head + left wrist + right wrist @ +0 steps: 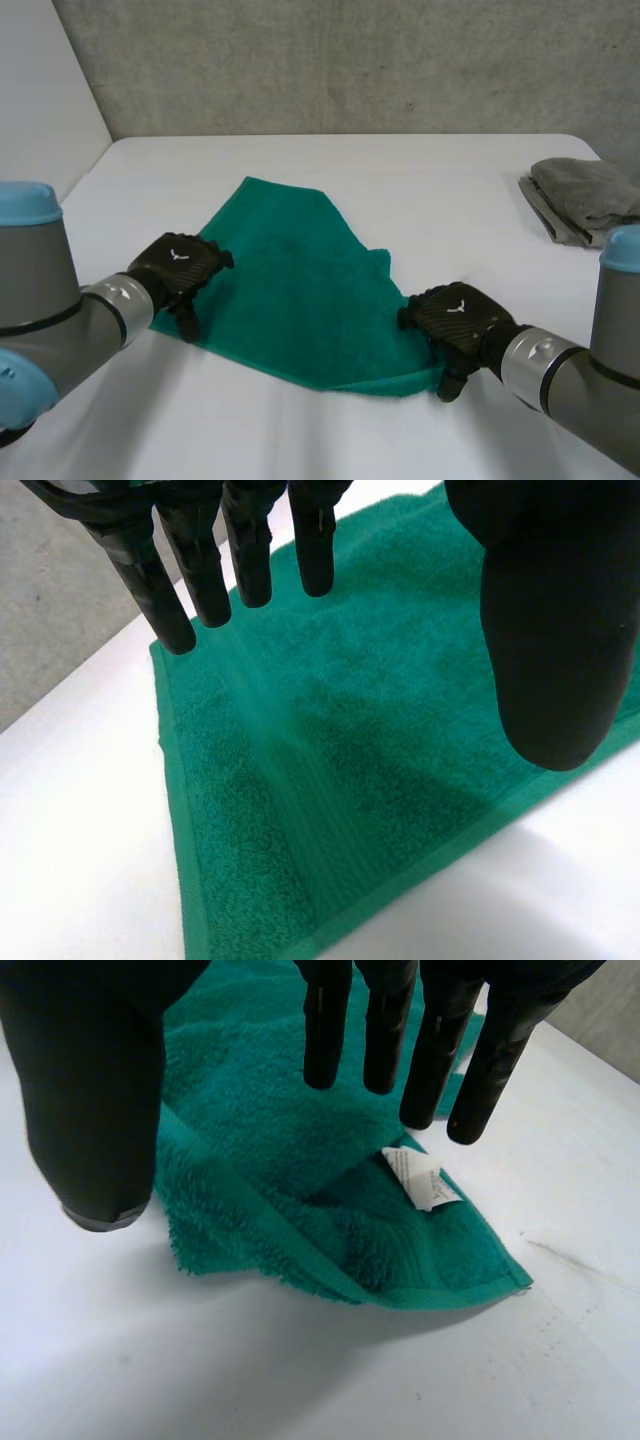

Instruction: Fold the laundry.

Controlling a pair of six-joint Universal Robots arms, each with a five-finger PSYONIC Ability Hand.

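the green towel [295,290] lies rumpled at the centre of the white worktop [420,190], with the left hand [178,265] at its left edge and the right hand [455,318] at its lower-right corner, both released, fingers straight, pinching nothing. this reads as the start of a fold, so next each hand needs to close on its hem. the right wrist view adds a white label [420,1178] on the doubled-over corner below the fingers, while the head view adds a folded grey cloth [585,198] at the frame's right edge.

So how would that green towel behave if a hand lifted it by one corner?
Probably floppy: the green towel lies rumpled and doubled over near the right hand. Its terry pile looks grippy, so it likely won't slip in a grasp. Pushed across the white table, it would probably bunch rather than slide.
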